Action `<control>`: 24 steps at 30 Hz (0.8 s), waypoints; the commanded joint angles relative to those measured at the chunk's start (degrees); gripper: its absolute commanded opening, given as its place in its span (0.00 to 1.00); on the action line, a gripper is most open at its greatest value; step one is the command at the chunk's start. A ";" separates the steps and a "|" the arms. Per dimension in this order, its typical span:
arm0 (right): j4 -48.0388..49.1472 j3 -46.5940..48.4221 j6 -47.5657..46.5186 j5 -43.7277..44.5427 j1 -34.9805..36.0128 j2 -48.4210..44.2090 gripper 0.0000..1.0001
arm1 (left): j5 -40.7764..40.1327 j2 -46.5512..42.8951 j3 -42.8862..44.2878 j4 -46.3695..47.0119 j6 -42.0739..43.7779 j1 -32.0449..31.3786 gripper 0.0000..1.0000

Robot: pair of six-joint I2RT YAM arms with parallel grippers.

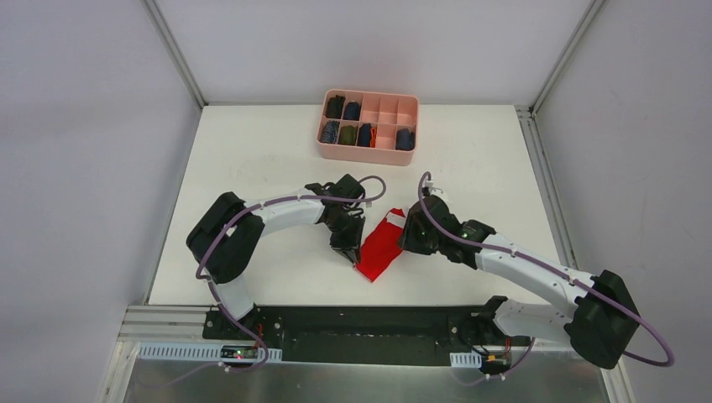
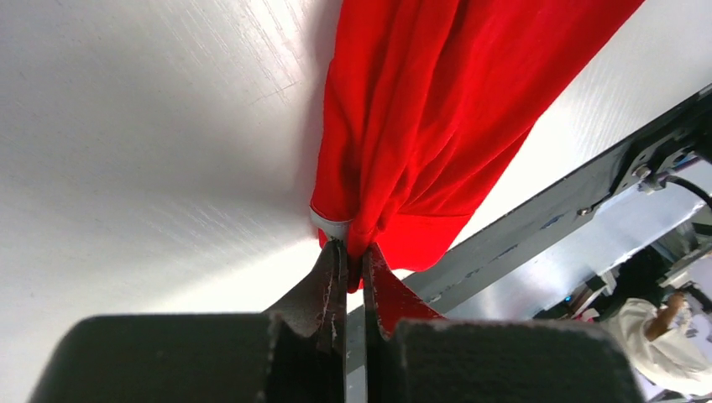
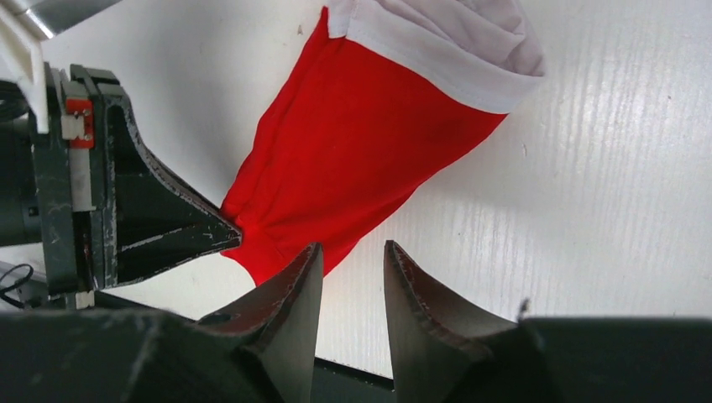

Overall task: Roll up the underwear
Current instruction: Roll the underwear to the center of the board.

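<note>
The red underwear (image 1: 379, 246) lies folded into a long narrow strip on the white table between my two grippers, its white band at the far end. My left gripper (image 1: 348, 248) is shut on the strip's near corner; the left wrist view shows the red cloth (image 2: 420, 109) pinched between the fingertips (image 2: 334, 267). My right gripper (image 1: 408, 238) is open and empty at the strip's right side. In the right wrist view its fingers (image 3: 294, 285) sit just short of the cloth (image 3: 361, 143), and the left gripper's finger (image 3: 168, 227) touches the cloth from the left.
A pink divided box (image 1: 368, 154) stands at the back of the table with several dark rolled garments in its compartments. The table's black front rail (image 1: 361, 323) runs a short way on my side of the underwear's near end.
</note>
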 commanded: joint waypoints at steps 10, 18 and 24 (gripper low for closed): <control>17.24 -3.07 -27.78 9.73 20.72 -0.34 0.40 | 6.92 -0.04 -1.10 0.16 -13.21 1.93 0.00; 21.39 -2.67 -38.36 14.25 28.63 7.21 0.46 | 13.13 1.56 -1.04 0.22 -16.70 4.62 0.00; 21.40 -2.04 -42.46 15.45 31.43 10.07 0.52 | 16.99 2.09 -1.41 0.06 -17.16 6.87 0.00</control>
